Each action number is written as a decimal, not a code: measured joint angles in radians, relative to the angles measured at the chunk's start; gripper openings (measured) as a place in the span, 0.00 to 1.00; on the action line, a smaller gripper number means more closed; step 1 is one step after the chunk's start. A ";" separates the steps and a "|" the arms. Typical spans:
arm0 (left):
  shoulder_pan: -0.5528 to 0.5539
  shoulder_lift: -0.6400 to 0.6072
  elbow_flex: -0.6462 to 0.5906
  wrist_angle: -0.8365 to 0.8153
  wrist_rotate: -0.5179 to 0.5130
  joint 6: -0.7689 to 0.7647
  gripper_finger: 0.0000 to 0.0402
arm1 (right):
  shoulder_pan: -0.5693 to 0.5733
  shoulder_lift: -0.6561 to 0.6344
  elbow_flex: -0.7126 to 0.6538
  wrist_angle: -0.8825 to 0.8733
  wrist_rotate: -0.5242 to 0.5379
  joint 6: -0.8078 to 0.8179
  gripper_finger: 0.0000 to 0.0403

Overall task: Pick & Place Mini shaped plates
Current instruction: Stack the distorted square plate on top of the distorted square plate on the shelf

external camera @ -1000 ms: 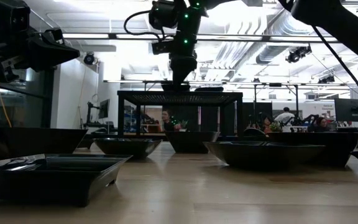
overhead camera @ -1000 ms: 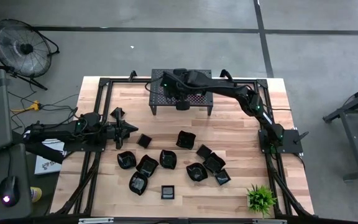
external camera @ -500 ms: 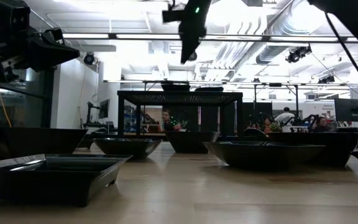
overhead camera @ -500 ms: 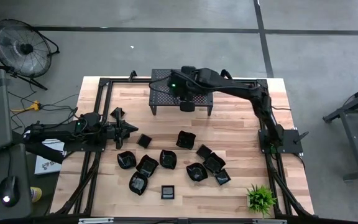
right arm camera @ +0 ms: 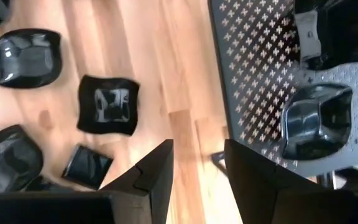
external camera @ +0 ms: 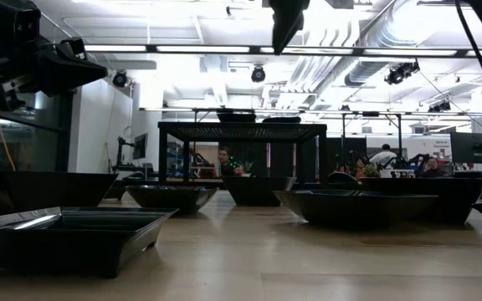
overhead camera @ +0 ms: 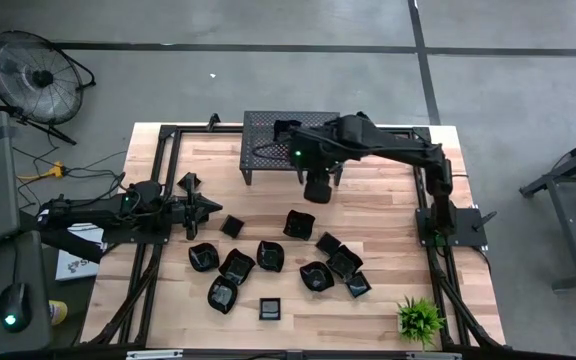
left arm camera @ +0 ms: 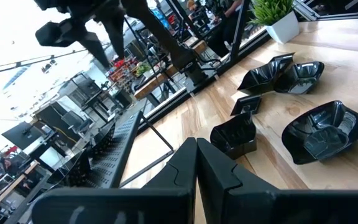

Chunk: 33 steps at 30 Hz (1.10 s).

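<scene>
From the near edge of the wooden worktop (overhead camera: 378, 215), I count eleven mini shaped plates (overhead camera: 270, 255) in a loose cluster: a small square one (overhead camera: 270, 308) closest to that edge, the others spread toward the middle. Beyond them, at the far edge, stands the black perforated stand (overhead camera: 268, 150), and the right wrist view shows two more plates (right arm camera: 316, 120) resting on its top.

The right gripper (right arm camera: 197, 168) hangs in the air over the stand's near edge, its fingers spread a little and holding nothing. The left gripper (overhead camera: 211, 208) waits by the left edge, fingers (left arm camera: 213, 168) pressed together, empty, pointing toward the cluster.

A potted plant (overhead camera: 419, 319) sits at the near right corner. A floor fan (overhead camera: 36, 72) stands off the far left corner on grey concrete. Across the room are desks, monitors and a few seated people (external camera: 384, 156).
</scene>
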<state>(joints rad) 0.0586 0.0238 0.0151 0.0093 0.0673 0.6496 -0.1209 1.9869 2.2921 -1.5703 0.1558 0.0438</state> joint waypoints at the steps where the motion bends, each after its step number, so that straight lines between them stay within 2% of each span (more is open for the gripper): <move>1: 0.000 0.000 0.000 0.000 0.000 0.000 0.01 | 0.006 -0.006 0.000 0.000 -0.008 0.008 0.34; 16: 0.000 0.000 0.000 0.000 0.000 0.000 0.01 | 0.096 -0.020 0.000 -0.001 -0.037 0.123 0.34; 19: 0.000 0.000 0.000 0.000 0.000 0.000 0.01 | 0.109 -0.034 -0.040 0.000 -0.045 0.136 0.34; 24: 0.000 0.000 0.000 0.000 0.000 0.000 0.01 | 0.129 -0.147 -0.249 0.030 -0.055 0.182 0.34; 29: 0.000 0.000 0.000 0.000 0.000 0.000 0.01 | 0.158 -0.320 -0.536 0.188 -0.062 0.270 0.34; 33: 0.000 0.000 0.000 0.000 0.000 0.000 0.01 | 0.184 -0.452 -0.750 0.307 -0.114 0.377 0.34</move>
<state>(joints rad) 0.0584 0.0238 0.0151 0.0091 0.0673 0.6497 0.0628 1.5346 1.5423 -1.2634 0.0420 0.4203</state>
